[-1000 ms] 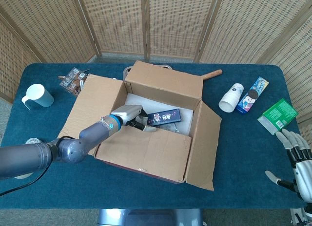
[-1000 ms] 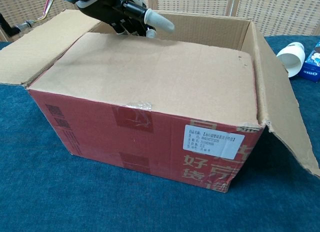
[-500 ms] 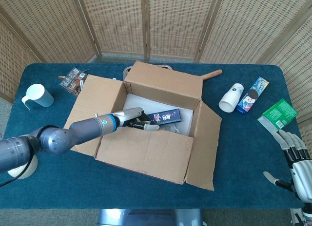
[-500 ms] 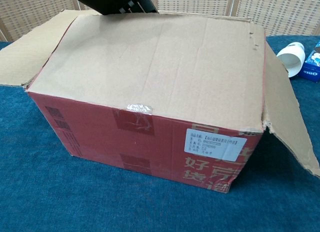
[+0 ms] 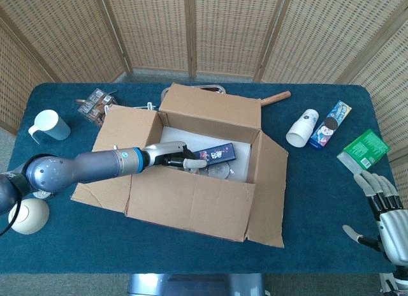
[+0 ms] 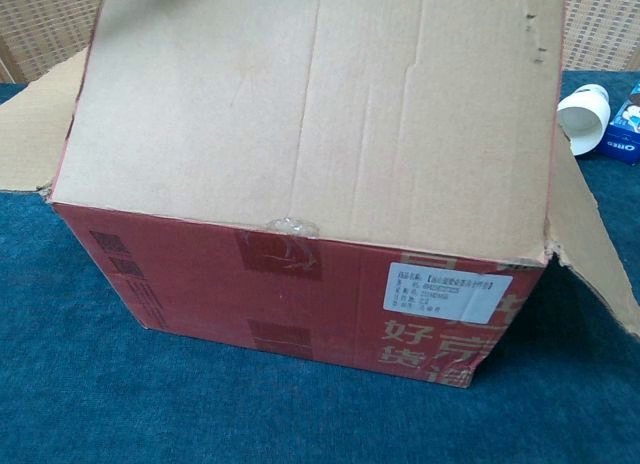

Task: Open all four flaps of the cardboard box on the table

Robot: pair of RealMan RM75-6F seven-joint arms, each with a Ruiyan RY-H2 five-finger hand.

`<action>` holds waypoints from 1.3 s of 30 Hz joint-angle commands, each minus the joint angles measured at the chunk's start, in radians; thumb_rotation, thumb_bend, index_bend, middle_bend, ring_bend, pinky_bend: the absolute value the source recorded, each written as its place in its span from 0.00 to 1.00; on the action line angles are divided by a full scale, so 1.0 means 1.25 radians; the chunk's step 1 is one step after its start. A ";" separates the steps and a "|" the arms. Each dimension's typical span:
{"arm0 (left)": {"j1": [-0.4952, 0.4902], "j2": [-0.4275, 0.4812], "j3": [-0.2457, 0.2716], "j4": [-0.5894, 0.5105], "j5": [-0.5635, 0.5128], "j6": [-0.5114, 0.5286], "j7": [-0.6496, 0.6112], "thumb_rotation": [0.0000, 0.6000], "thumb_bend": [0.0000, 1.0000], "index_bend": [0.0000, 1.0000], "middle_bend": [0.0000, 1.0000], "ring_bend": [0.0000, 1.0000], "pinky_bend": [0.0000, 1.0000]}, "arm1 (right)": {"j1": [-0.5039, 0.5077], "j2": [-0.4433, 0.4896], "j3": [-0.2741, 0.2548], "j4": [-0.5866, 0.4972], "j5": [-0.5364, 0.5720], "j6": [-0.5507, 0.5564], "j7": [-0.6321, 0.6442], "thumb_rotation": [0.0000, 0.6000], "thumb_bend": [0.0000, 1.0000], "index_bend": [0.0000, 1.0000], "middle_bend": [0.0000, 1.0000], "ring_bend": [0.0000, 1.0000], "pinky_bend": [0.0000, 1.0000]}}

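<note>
The cardboard box (image 5: pixel 191 181) at the centre of the head view is plain tan on its flaps, while the chest view shows its front wall red with darker red printing, pale characters and a white label (image 6: pixel 448 289) at lower right. The table (image 5: pixel 319 213) is deep blue-teal, and woven straw-coloured screens (image 5: pixel 223 28) fill the top of the frame. At right lie a white cup (image 5: pixel 302 127), a blue packet (image 5: pixel 331 124) and a green box (image 5: pixel 363 150); at left, a pale blue mug (image 5: pixel 50 125).

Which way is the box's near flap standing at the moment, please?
Slanting inward over the opening, only partly raised. The near flap rises above the box's red front in the chest view, and the left hand is just behind its top edge.
</note>
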 commanded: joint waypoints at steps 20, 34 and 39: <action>0.207 -0.081 -0.268 0.040 -0.019 -0.233 0.056 0.35 0.00 0.60 0.48 0.31 0.33 | 0.003 -0.006 -0.003 -0.003 0.000 -0.009 -0.019 1.00 0.09 0.00 0.00 0.00 0.00; 0.263 -0.129 -0.349 0.012 -0.040 -0.268 0.065 0.35 0.00 0.54 0.46 0.31 0.45 | 0.003 -0.006 -0.004 -0.002 -0.001 -0.009 -0.021 1.00 0.09 0.00 0.00 0.00 0.00; 0.266 -0.138 -0.350 0.005 -0.030 -0.272 0.064 0.35 0.00 0.42 0.47 0.33 0.50 | 0.003 -0.006 -0.004 -0.003 -0.002 -0.006 -0.021 1.00 0.09 0.00 0.00 0.00 0.00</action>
